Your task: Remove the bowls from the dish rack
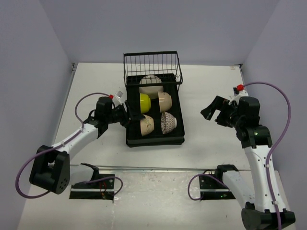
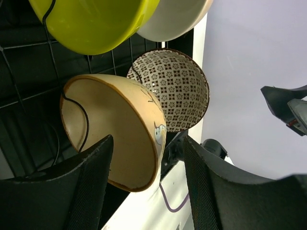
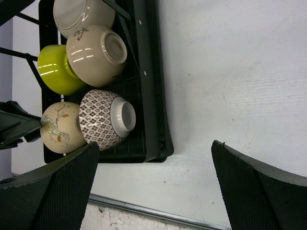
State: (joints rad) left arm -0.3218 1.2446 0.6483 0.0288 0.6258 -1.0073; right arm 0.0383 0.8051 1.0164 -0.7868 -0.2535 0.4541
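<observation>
- My left gripper (image 1: 127, 115) sat at the rack's (image 1: 153, 142) left edge, jaws apart; the flowered cream bowl (image 1: 147, 124) lay tipped just to its right.
- My right gripper (image 1: 213, 114), jaws also apart, was farther off.

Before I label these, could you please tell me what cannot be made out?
Left wrist: glossy lime-yellow round bowl, cut off by top edge.
Right wrist: large cream round bowl, cut off by top edge.
Top view: black plastic dish rack floor, mostly under bowls.
</observation>
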